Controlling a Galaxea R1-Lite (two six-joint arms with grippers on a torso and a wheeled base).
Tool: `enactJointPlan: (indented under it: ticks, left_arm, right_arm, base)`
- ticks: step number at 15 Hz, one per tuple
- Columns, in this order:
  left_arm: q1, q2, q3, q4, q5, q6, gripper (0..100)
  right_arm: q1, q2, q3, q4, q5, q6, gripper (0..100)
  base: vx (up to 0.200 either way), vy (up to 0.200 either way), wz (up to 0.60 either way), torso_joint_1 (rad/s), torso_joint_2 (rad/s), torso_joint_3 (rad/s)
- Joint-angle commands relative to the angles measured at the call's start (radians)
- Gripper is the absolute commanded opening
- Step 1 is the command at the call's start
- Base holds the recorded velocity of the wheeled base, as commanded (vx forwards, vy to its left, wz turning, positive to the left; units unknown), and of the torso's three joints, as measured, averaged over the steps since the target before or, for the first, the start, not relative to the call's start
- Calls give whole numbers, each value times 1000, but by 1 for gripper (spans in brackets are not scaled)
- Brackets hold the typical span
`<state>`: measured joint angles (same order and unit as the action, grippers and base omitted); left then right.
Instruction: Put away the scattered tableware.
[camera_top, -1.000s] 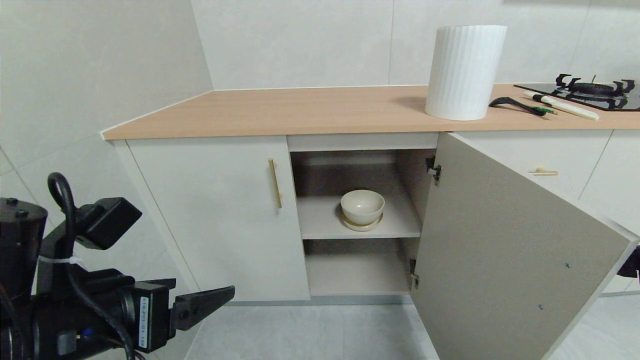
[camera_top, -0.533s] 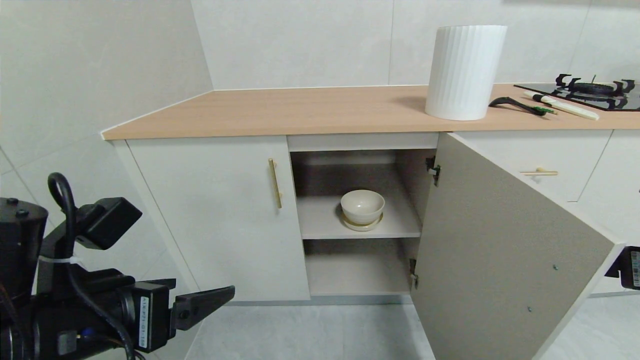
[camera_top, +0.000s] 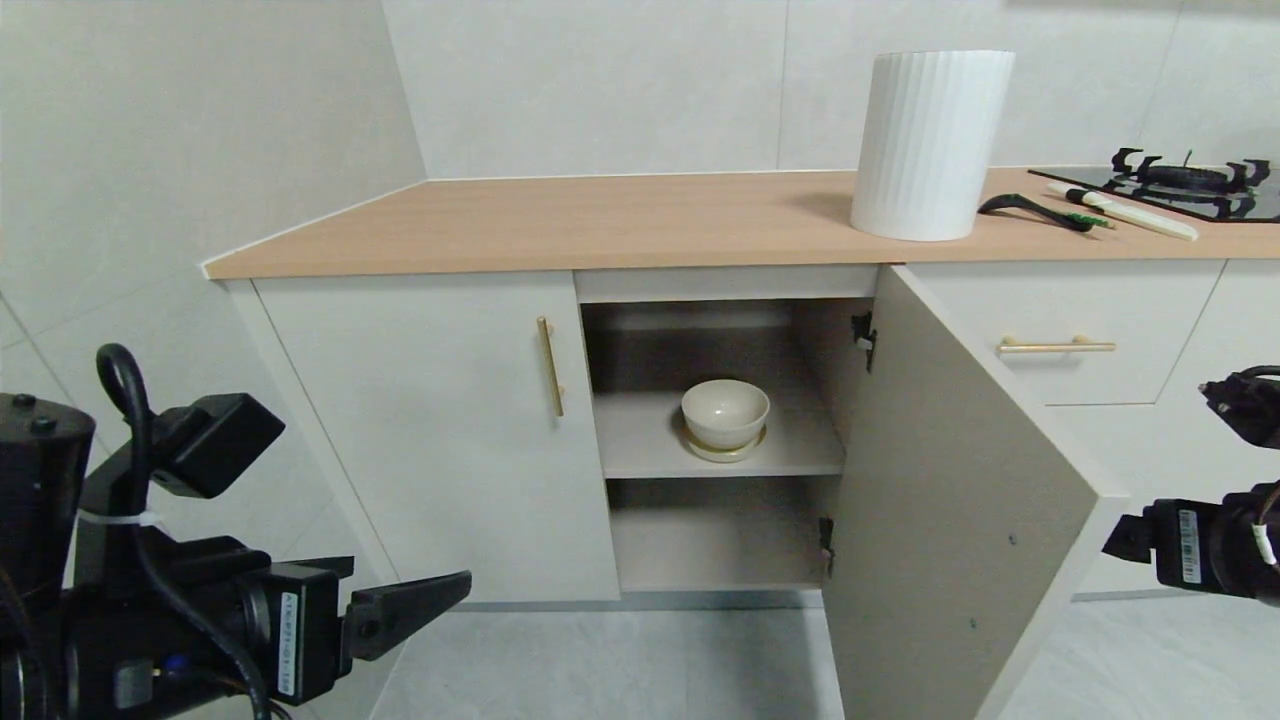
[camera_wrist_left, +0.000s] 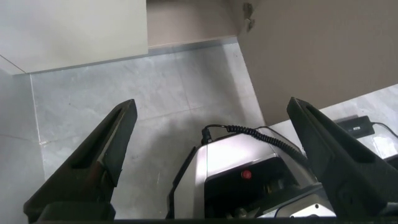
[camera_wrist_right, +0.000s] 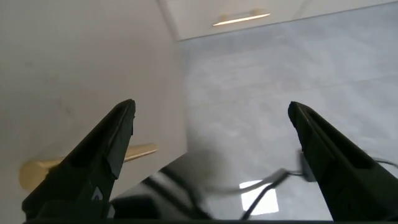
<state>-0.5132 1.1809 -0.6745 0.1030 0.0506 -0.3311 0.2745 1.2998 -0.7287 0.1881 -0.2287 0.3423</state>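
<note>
A cream bowl (camera_top: 725, 410) sits on a small plate (camera_top: 725, 450) on the middle shelf of the open cabinet. The cabinet door (camera_top: 950, 480) stands partly open, swung out toward me on the right. My right gripper (camera_top: 1120, 535) is at the door's outer edge, low on the right. In the right wrist view the right gripper (camera_wrist_right: 211, 106) is open, with the door's outer face and its gold handle (camera_wrist_right: 87, 165) beside one finger. My left gripper (camera_top: 440, 590) hangs low at the left, well away from the cabinet. The left gripper (camera_wrist_left: 211, 106) is open over the floor with nothing in it.
On the wooden counter (camera_top: 600, 220) stand a tall white ribbed canister (camera_top: 928, 145), a black ladle (camera_top: 1035, 210) and a white utensil (camera_top: 1125, 212) by the stove (camera_top: 1190, 180). The left cabinet door (camera_top: 430, 430) is closed. A drawer handle (camera_top: 1055, 346) lies behind the open door.
The open cabinet door has swung toward the cabinet, uncovering the drawer front behind it. My right arm has come in from the right edge along with the door's edge. The left arm kept still.
</note>
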Motion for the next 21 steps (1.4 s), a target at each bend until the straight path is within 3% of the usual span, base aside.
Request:
enactJointPlan:
  ticks: [1,6,8,9,11,17,21]
  left_arm:
    - [4,2,0,0,0,0,100]
    - [7,0,-2,-2,-9,-3,100]
    - [7,0,-2,-2,-9,-3,100]
    - [7,0,-4,-2,-9,-3,100]
    - [7,2,-4,-2,-9,-3,100]
    - [9,2,-5,-3,-8,-5,100]
    - [24,3,-2,-3,-9,-2,100]
  right_arm:
    - [72,33,-1,-1,0,33,100]
    - [233,151,48,-164,3,98,100]
    - [235,154,48,-167,3,98,100]
    - [255,266,34,-283,5,87,100]
    - [262,339,2,-341,22,69,100]
    - [273,466,-150,-349,75,10,100]
    - [273,493,-153,-392,75,21,100]
  base:
    - [0,0,0,0,0,0]
    - [0,0,0,0,0,0]
    - [0,0,0,0,0,0]
    - [0,0,0,0,0,0]
    - [0,0,0,0,0,0]
    - [0,0,0,0,0,0]
    - [0,0,0,0,0,0]
